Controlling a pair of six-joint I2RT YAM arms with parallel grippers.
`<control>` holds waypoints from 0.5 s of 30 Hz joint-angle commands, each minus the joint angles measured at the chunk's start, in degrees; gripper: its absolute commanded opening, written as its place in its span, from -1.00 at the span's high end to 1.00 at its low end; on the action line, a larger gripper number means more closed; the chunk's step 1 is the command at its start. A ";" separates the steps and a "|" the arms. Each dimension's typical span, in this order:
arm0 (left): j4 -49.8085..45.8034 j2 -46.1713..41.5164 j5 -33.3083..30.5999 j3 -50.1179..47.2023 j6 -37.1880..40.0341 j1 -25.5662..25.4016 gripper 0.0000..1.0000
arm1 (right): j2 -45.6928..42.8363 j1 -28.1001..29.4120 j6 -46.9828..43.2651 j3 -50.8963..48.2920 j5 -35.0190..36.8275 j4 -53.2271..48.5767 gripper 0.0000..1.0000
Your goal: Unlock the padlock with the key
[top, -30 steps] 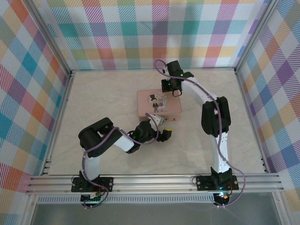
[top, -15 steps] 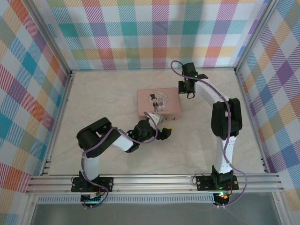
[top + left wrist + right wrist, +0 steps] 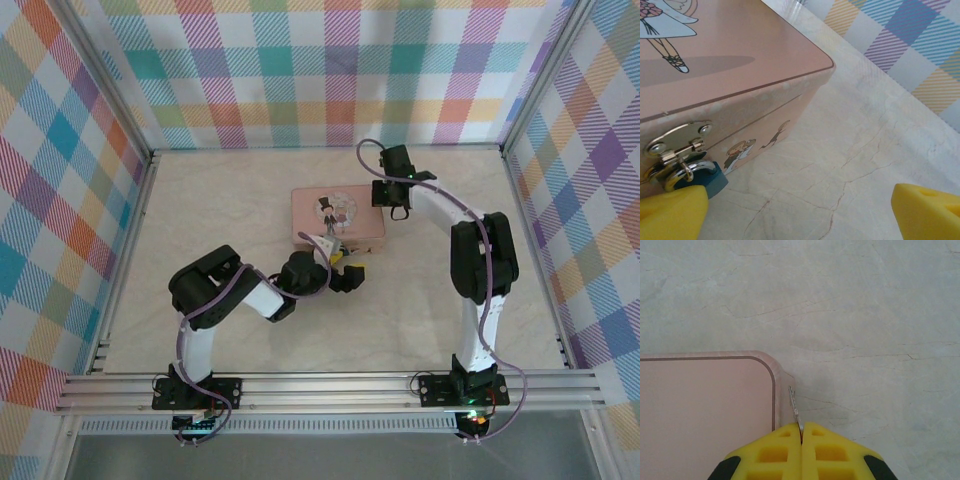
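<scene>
— While the left wrist camera sits this close, where is the padlock (image 3: pixel 704 181)?
— Low at the left edge: a teal body hanging by its silver shackle from the metal hasp (image 3: pixel 676 150) on the front wall of the pink tin (image 3: pixel 740 75). Its lower part is hidden behind one yellow fingertip (image 3: pixel 670 212) (touching or just apart, I cannot tell).
— And the left claw (image 3: pixel 799 217)?
— Spread wide. The other fingertip is far over at the right edge, both are cut off by the bottom of the picture, and bare marbled worktop (image 3: pixel 865 140) lies between them.
— From above?
— The left claw (image 3: pixel 347 273) sits low at the near side of the tin (image 3: pixel 338 218). The padlock is too small there to pick out with certainty.
— The right claw (image 3: pixel 392 200)?
— It is at the tin's far right corner. Its own camera shows the claw (image 3: pixel 801 436) pressed together on the key (image 3: pixel 795 407), a thin silver sliver seen edge-on, poking out of the seam between the fingertips. Whatever lies inside the grip is hidden.
— Where is the tip?
— Just beside the rounded corner of the tin (image 3: pixel 705 400), over the worktop (image 3: pixel 850 305) (whether it touches the wall I cannot tell). The key is well apart from the padlock, which hangs on the tin's near wall.
</scene>
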 commanded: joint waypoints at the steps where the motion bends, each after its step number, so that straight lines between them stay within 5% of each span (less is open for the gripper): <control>1: 4.36 0.72 2.75 0.79 -4.52 2.10 -0.90 | -1.46 3.95 1.73 -3.39 -7.31 -4.25 1.00; 15: 12.68 0.98 8.43 -1.26 -10.86 5.19 -0.59 | -2.53 5.52 2.40 -5.42 -7.70 -3.32 1.00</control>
